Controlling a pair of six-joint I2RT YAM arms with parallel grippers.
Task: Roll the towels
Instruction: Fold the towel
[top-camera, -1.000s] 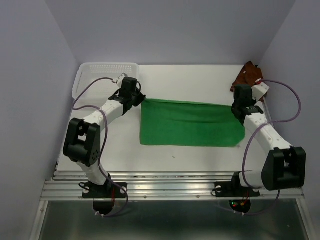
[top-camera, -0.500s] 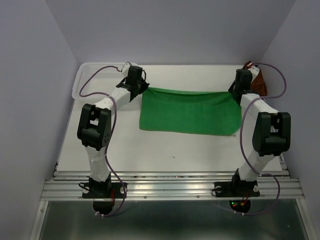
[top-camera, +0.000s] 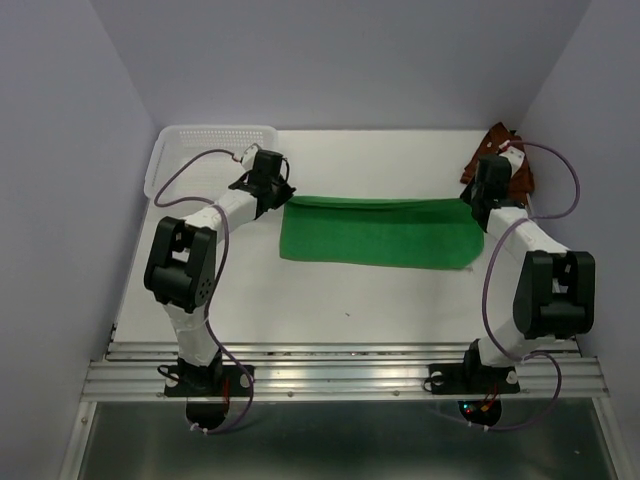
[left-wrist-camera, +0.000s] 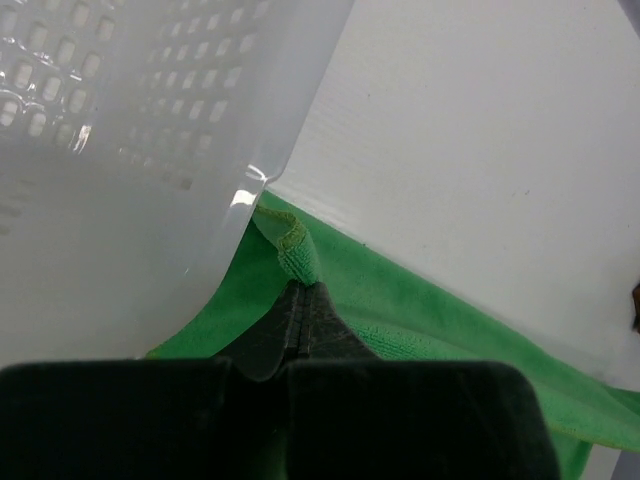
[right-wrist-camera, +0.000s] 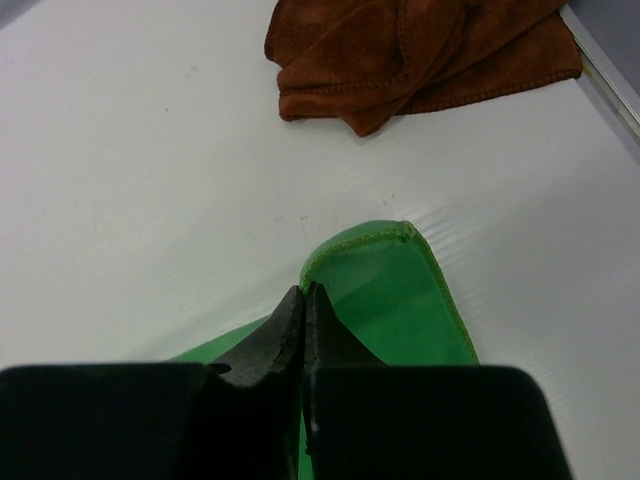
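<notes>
Between lilac walls (top-camera: 350, 60), on a white desk (top-camera: 340, 290), left hand (top-camera: 284, 193) and right hand (top-camera: 470, 201) each pinched a corner of the green towel (top-camera: 380, 235) spread between them; the rust towel (top-camera: 500, 148) lay crumpled beyond the right hand.

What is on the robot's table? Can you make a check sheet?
Surface: white table, a few tiny dark specks.
Job's things: green towel lies spread out between the arms, not rolled; brown towel lies crumpled at the far right.
Clutter: white basket at the far left corner.
Grippers: left gripper pinches one far corner of the green towel; right gripper pinches the other.
Cables: purple cables loop off both arms, none on the towels.
Surroundings: pale lilac walls; metal rail at the near edge.
</notes>
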